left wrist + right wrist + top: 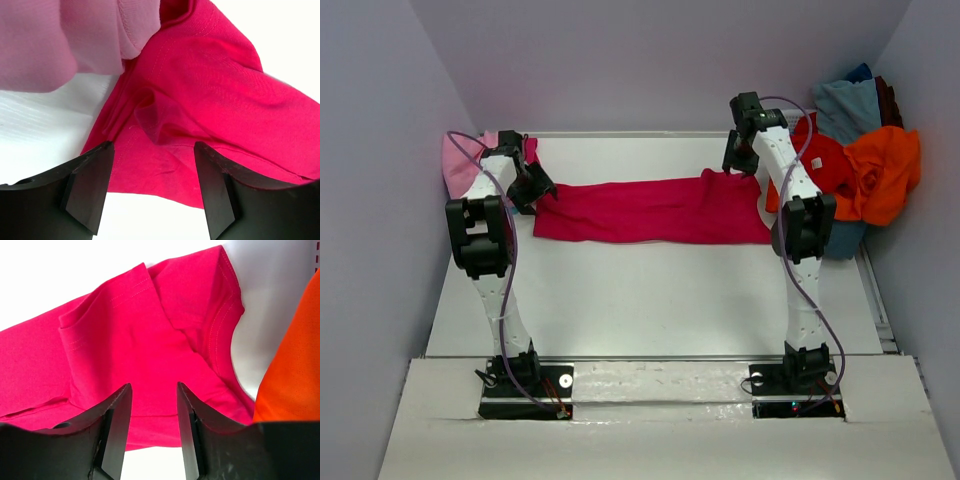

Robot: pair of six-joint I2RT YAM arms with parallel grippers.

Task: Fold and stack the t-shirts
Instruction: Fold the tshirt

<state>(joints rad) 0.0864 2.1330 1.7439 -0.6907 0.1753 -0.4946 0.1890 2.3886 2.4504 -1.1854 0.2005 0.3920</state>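
Crimson t-shirt (pixel 660 210), just one, stretched left-to-right between your two pincers; left pincer (pixel 533 188) and right pincer (pixel 736 160) gaped, holding nothing.

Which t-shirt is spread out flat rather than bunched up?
The crimson-magenta t-shirt, a long flat band at centre. The light pink t-shirt is crumpled at far left; the orange, red and grey-blue ones sit heaped at far right.

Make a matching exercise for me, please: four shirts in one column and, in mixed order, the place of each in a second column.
Shirts:
1. magenta shirt
2. pink shirt
3. orange shirt
4. grey-blue shirt

Places:
a. far right, at the back
b. far left corner
c. spread across the middle
d. far right, in front

Pairs: 1-c; 2-b; 3-d; 4-a
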